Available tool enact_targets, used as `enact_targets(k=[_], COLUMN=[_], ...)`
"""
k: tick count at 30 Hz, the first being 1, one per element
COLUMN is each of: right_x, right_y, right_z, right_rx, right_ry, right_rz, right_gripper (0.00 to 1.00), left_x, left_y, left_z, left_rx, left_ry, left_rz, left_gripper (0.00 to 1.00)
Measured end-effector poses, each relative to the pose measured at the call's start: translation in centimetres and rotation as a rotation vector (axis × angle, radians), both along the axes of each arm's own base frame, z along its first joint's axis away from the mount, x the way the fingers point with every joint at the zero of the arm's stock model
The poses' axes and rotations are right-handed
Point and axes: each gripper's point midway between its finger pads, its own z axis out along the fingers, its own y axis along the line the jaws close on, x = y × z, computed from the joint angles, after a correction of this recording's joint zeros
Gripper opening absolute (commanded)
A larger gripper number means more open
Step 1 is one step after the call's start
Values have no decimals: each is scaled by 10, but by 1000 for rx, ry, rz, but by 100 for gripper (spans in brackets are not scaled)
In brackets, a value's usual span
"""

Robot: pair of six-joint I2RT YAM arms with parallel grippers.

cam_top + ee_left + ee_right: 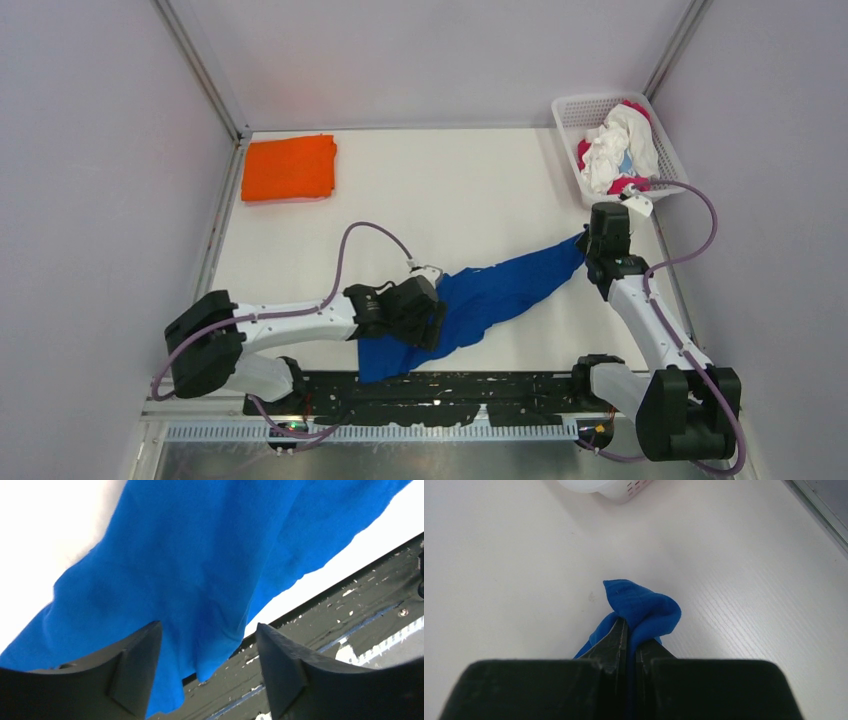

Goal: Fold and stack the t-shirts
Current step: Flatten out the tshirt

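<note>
Top camera sits high behind the arm bases, looking down and forward, the whole table (450, 190) in frame from well back. Left wrist camera is in tight, peering out past the left gripper (207, 630) at the blue t-shirt (200, 555), with the black base rail (350, 605) beyond. Right wrist camera rides low over the tabletop, sighting past the right gripper (626, 625) towards the basket (619, 490). All three share the blue t-shirt; the overhead also catches rail and basket.

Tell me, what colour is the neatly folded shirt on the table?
The folded shirt is bright orange, clearest in the top external view.
</note>
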Motion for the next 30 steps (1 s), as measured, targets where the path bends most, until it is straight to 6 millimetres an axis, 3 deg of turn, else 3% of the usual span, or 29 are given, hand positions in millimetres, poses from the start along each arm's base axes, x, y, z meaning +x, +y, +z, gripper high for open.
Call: enact_targets(k=[2,4,8,11,14,17,20,24,27,30], right_x=[0,0,-1,-3,-7,-15,-24,-45,-73,-118], right_y=[0,1,1,2,4,10,16,25,32,40], right_z=[-1,0,4,13,25,47,86,167,238,310], right_rx=[1,1,-3,-6,0,14,26,33,32,19], right_ry=[0,-3,-14,-39,-75,-133,-238,-456,-645,-843], right_rz=[3,4,11,22,38,68,104,158,202,253], right_gripper=[5,5,5,5,5,5,5,5,5,5], left_x=[0,2,2,5,15,30,40,44,41,32], left_y=[-5,-9,-13,-8,1,17,40,76,98,122], left_z=[-8,-15,-22,-7,38,110,179,250,295,342], left_rx=[16,37,65,47,-29,-170,-305,-423,-491,-577], left_ry=[16,29,45,14,-99,-272,-433,-599,-704,-796], left_rz=[-8,-11,-17,-7,20,82,154,216,214,207], left_gripper=[40,2,0,0,0,0,0,0,0,0])
